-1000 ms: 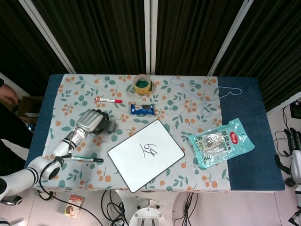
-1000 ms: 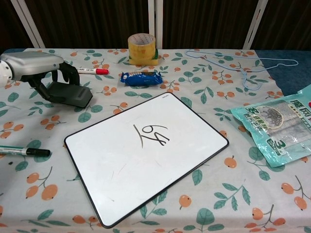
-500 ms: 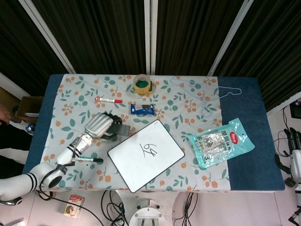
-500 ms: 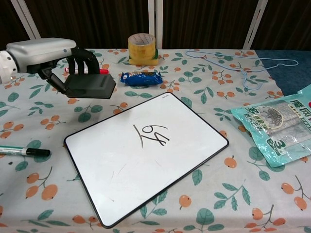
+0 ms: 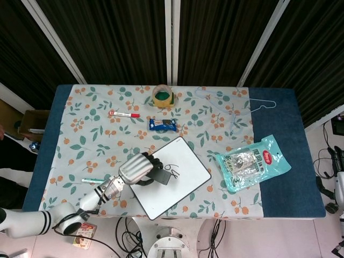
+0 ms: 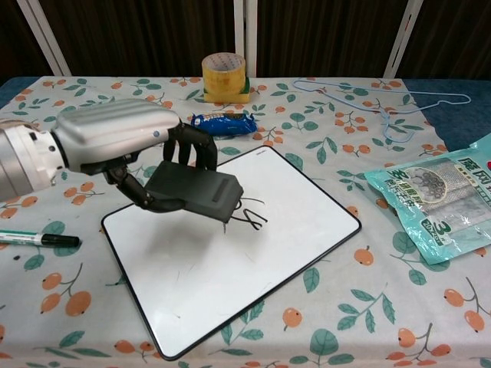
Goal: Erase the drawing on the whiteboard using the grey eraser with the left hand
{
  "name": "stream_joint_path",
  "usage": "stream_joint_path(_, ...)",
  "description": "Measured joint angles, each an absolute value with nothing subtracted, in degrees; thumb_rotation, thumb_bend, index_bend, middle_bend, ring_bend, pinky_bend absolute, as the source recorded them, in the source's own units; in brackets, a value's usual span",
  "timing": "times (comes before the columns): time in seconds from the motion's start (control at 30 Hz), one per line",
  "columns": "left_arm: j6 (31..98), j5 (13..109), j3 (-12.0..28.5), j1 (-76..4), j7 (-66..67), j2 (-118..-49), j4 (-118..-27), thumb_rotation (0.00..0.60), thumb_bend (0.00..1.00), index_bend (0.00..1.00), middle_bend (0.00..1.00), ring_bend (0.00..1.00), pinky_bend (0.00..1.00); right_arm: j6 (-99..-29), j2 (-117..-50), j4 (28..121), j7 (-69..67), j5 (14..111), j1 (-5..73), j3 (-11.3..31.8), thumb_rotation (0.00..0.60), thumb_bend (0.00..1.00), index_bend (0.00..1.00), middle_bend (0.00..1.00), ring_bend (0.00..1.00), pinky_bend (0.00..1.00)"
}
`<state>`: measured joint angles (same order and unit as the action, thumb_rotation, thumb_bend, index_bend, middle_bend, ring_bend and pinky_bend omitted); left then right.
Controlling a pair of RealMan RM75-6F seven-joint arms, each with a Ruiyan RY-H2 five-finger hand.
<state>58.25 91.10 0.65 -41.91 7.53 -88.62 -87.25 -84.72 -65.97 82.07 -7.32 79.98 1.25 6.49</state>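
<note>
Nearest in the chest view: whiteboard [image 6: 230, 264] lying flat and askew on the floral-clothed counter [image 6: 360, 307], black scribble [image 6: 253, 218] near its middle. Left of it, a black-capped green marker [image 6: 38, 239] flat on the cloth. Over the board's upper left part, left hand [image 6: 126, 153] with fingers [image 6: 188, 149] wrapped round the grey eraser [image 6: 196, 192], thumb underneath; eraser poised over the scribble's left end, covering part of it; contact with the board impossible to judge. To the right, a teal packet [image 6: 437, 195] partly on the blue edge. Further back, a blue wrapped snack [image 6: 222, 121], then a roll of yellow tape [image 6: 224, 75] and a pale blue wire hanger [image 6: 383, 103]. Red-capped marker [image 5: 124, 114] seen only from the head view, far left. Right hand barely visible at the head view's right border, fingers indistinct.
</note>
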Motion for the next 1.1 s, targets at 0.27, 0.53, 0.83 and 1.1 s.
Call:
stream_joint_path(0.27, 55.20, 89.22, -0.51, -41.87, 11.87, -92.76, -86.19, 0.600, 0.34, 0.57, 0.51, 0.48, 0.53, -85.30, -65.38, 82.13, -7.90, 79.91, 0.84, 6.67, 0.600, 0.28, 0.00, 0.00, 0.00, 0.00)
stream_joint_path(0.53, 54.08, 88.12, -0.47, -42.13, 12.06, -94.10, -84.61, 0.600, 0.35, 0.58, 0.52, 0.48, 0.54, -84.69, -65.87, 81.46, -8.36, 79.76, 0.97, 6.61, 0.600, 0.28, 0.00, 0.00, 0.00, 0.00)
stream_joint_path(0.83, 53.57, 86.87, 0.24, -42.30, 11.79, -96.58, -81.88, 0.600, 0.35, 0.61, 0.55, 0.52, 0.56, -84.64, -65.86, 81.07, -8.87, 79.31, 0.87, 6.88, 0.600, 0.28, 0.00, 0.00, 0.00, 0.00)
stream_joint_path(1.1, 52.65, 86.13, 1.29, -43.17, 11.41, -98.78, -78.61, 0.600, 0.40, 0.62, 0.56, 0.52, 0.58, -85.22, -65.98, 80.44, -9.61, 79.33, 0.63, 7.14, 0.600, 0.28, 0.00, 0.00, 0.00, 0.00)
